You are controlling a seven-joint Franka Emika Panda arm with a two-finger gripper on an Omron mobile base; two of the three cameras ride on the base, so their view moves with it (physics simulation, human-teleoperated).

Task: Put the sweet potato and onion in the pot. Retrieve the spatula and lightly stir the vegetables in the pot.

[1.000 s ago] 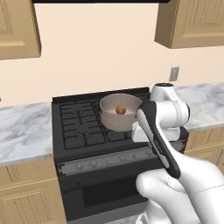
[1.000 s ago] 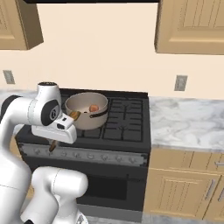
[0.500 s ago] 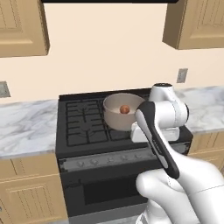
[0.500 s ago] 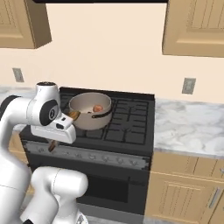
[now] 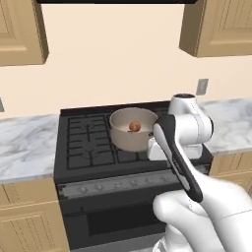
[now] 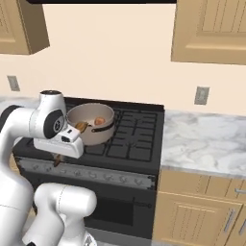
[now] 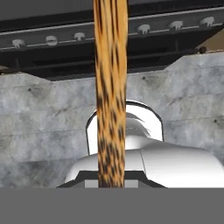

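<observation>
left base view: the pot (image 5: 132,129) stands on the middle of the black stove (image 5: 83,147), on the grate, with the onion (image 5: 134,126) lying on its pale floor. the white arm rises from the lower right, and its hand block sits just right of the pot, above the stove's front edge; the fingers are hidden behind the arm.

right base view: the pot (image 6: 91,123) sits on the middle of the stove (image 6: 129,139). inside it the onion (image 6: 99,121) lies toward the right, and the spatula reaches in at the left, partly covered by the hand block. the gripper (image 6: 58,160) hangs below that block, in front of the stove's control panel, with a short brown piece showing beneath it.

hand view: the spatula (image 7: 110,94) runs as a long, mottled light-brown strip from the bottom centre straight to the top edge, rising from where the fingertips stand. the jaws are fully closed on the spatula handle. behind it lie a grey tiled floor (image 7: 39,113) and, higher up, the stove's dark front with a row of knobs (image 7: 144,29).
</observation>
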